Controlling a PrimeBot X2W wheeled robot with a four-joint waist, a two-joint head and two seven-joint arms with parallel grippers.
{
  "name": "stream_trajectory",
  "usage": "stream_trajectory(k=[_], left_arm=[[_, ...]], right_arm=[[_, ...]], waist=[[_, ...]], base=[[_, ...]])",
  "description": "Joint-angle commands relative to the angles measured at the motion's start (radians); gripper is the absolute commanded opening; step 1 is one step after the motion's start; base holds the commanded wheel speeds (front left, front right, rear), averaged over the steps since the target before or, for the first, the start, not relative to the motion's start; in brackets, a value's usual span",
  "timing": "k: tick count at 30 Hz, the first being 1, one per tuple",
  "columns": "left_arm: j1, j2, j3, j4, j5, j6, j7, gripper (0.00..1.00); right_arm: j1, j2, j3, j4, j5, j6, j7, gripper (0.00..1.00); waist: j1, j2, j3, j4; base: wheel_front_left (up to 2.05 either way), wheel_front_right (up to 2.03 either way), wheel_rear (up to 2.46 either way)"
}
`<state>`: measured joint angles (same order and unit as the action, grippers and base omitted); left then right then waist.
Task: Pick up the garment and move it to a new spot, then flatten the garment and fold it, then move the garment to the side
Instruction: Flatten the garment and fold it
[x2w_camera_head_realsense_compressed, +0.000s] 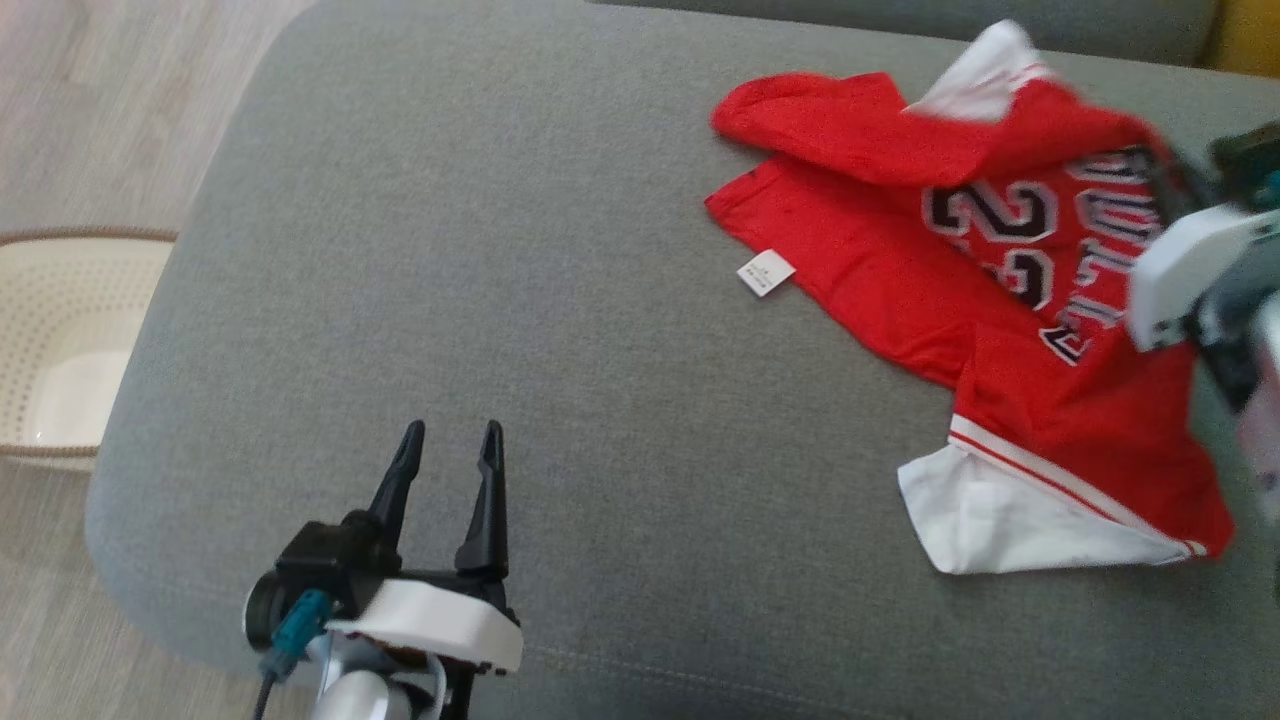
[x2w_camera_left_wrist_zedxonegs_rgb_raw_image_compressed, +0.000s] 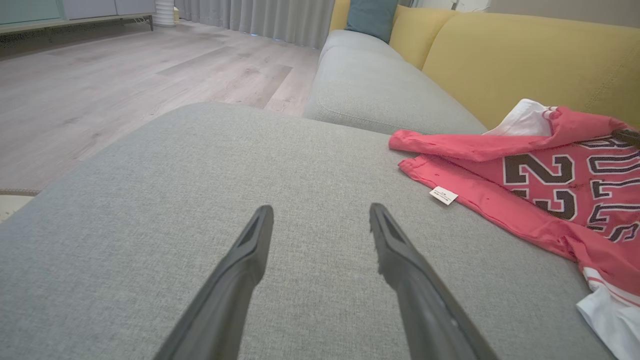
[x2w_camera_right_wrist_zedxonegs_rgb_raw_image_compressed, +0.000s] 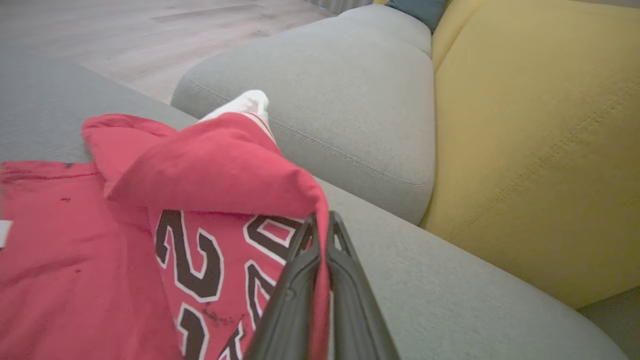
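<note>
Head view | left end effector (x2w_camera_head_realsense_compressed: 450, 432) released | right end effector (x2w_camera_right_wrist_zedxonegs_rgb_raw_image_compressed: 320, 222), blurred, seemingly grasping garment (x2w_camera_head_realsense_compressed: 880, 250)

A garment (x2w_camera_head_realsense_compressed: 900, 270) is laid on the seat cushion (x2w_camera_head_realsense_compressed: 600, 300), toward its right end, one fold pinched in the right pincer (x2w_camera_right_wrist_zedxonegs_rgb_raw_image_compressed: 320, 225). The left pincer (x2w_camera_head_realsense_compressed: 452, 430) is held over the cushion's near left part, well apart. A basket (x2w_camera_head_realsense_compressed: 90, 238) is set on the floor (x2w_camera_head_realsense_compressed: 100, 100), left of the cushion.
</note>
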<state>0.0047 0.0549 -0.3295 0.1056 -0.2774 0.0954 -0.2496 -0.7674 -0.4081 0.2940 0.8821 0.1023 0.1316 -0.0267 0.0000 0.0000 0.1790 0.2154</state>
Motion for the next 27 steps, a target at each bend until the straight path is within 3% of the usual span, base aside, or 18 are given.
stream_trajectory(k=[1, 11, 12, 15, 16, 19, 20, 22, 27], left_arm=[[-0.042, -0.005, 0.023, -0.029, -0.006, -0.003, -0.012, 1.0], [-0.076, -0.005, 0.01, -0.042, -0.004, -0.003, -0.012, 1.0], [-0.078, -0.005, 0.01, -0.044, -0.004, -0.002, -0.012, 1.0], [-0.082, -0.005, 0.01, -0.044, -0.003, 0.0, -0.012, 1.0], [-0.082, -0.005, 0.01, -0.044, -0.003, 0.0, -0.012, 1.0], [-0.086, -0.005, 0.01, -0.041, -0.001, -0.001, -0.012, 1.0], [-0.086, -0.005, 0.01, -0.041, -0.001, -0.001, -0.012, 1.0], [-0.086, -0.005, 0.011, -0.04, 0.002, -0.001, -0.012, 1.0], [-0.083, -0.005, 0.014, -0.037, 0.008, -0.004, -0.012, 1.0]], right_arm=[[-0.041, -0.024, -0.013, -0.004, -0.016, -0.001, -0.014, 0.0], [-0.141, -0.079, -0.281, 0.186, -0.151, -0.001, -0.002, 0.03], [-0.141, -0.082, -0.308, 0.197, -0.168, -0.001, -0.002, 0.15], [-0.136, -0.088, -0.382, 0.22, -0.216, -0.001, -0.003, 0.34], [-0.136, -0.088, -0.382, 0.22, -0.216, -0.001, -0.003, 0.34], [-0.128, -0.088, -0.444, 0.227, -0.261, -0.001, -0.012, 0.47], [-0.125, -0.085, -0.462, 0.226, -0.275, -0.001, -0.017, 0.59], [-0.122, -0.077, -0.489, 0.222, -0.301, -0.001, -0.027, 1.0], [-0.122, -0.029, -0.526, 0.19, -0.347, -0.001, -0.077, 1.0]], waist=[[0.0, 0.0, 0.013, 0.015], [0.0, 0.0, 0.078, 0.053], [0.0, 0.0, 0.082, 0.053], [0.0, 0.0, 0.093, 0.049], [0.0, 0.0, 0.093, 0.049], [0.0, 0.0, 0.097, 0.037], [0.0, 0.0, 0.096, 0.031], [0.0, 0.0, 0.094, 0.017], [0.0, 0.0, 0.081, -0.025]], base=[[0.0, 0.0, 0.0], [0.0, 0.0, 0.0], [0.0, 0.0, 0.0], [0.0, 0.0, 0.0], [0.0, 0.0, 0.0], [0.0, 0.0, 0.0], [0.0, 0.0, 0.0], [0.0, 0.0, 0.0], [0.0, 0.0, 0.0]])
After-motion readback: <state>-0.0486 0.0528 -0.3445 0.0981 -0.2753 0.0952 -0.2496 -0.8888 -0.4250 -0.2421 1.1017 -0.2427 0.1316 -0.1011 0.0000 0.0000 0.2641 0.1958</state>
